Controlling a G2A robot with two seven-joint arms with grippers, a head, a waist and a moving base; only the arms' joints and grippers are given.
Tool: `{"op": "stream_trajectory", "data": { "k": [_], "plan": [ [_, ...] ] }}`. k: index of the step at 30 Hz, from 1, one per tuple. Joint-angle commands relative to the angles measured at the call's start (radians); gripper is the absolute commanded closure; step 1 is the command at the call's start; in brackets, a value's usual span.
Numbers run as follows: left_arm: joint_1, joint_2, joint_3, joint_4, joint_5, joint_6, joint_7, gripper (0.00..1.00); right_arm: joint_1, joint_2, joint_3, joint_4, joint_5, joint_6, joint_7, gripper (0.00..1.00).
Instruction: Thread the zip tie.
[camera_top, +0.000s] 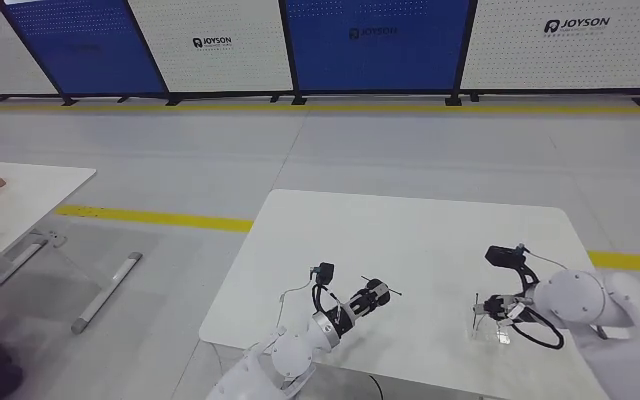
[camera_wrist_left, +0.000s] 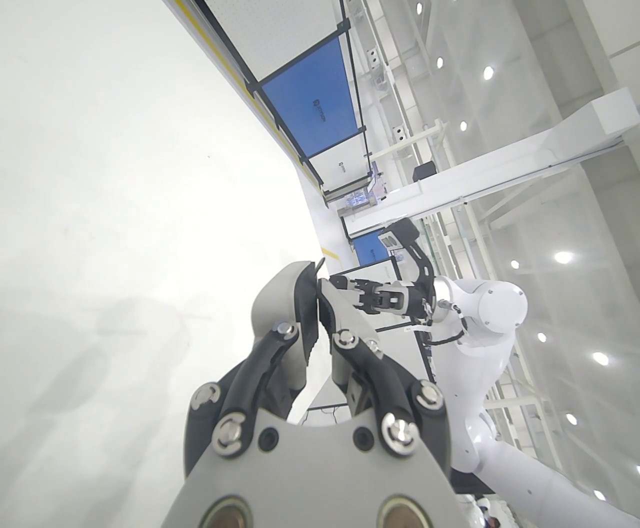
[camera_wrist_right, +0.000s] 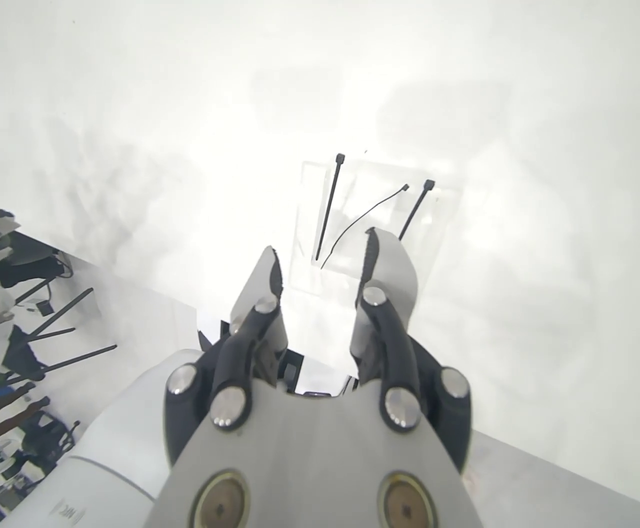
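Three loose zip ties (camera_wrist_right: 329, 207) lie side by side in a clear tray (camera_wrist_right: 380, 174) just under my right claw (camera_wrist_right: 322, 260). The tray sits on the white tabletop (camera_top: 430, 230), close to its near edge on my right. Two of these black ties are straight and stout, their square heads pointing away from my wrist. The one between them is thinner and bowed. My right claw hangs over the near end of the tray with its fingers spread wide and nothing between them. One fingertip (camera_wrist_right: 372, 250) overlaps the tail of the outer stout tie, and I cannot tell whether it touches.

My left claw (camera_top: 378, 291) is over the near middle of the tabletop, well apart from the tray and aimed towards my right arm. Its pads are pressed together on the held zip tie (camera_top: 393, 291). From above this tie shows as a thin dark line crossing the fingertips and sticking out on both sides. In my left wrist view a short black end pokes out past the closed pads.
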Motion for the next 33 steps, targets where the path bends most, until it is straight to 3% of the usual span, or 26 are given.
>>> {"op": "stream_trajectory", "data": {
  "k": [1,26,33],
  "plan": [
    [0.0,0.0,0.0,0.0,0.0,0.0,0.0,1.0,0.005,-0.003,-0.008,0.011,-0.005,0.0,0.0,0.71],
    [0.0,0.0,0.0,0.0,0.0,0.0,0.0,1.0,0.111,-0.063,-0.146,0.171,-0.022,0.0,0.0,0.73],
    [0.0,0.0,0.0,0.0,0.0,0.0,0.0,1.0,0.129,-0.078,-0.16,0.202,-0.034,0.0,0.0,0.79]
  ]
}}
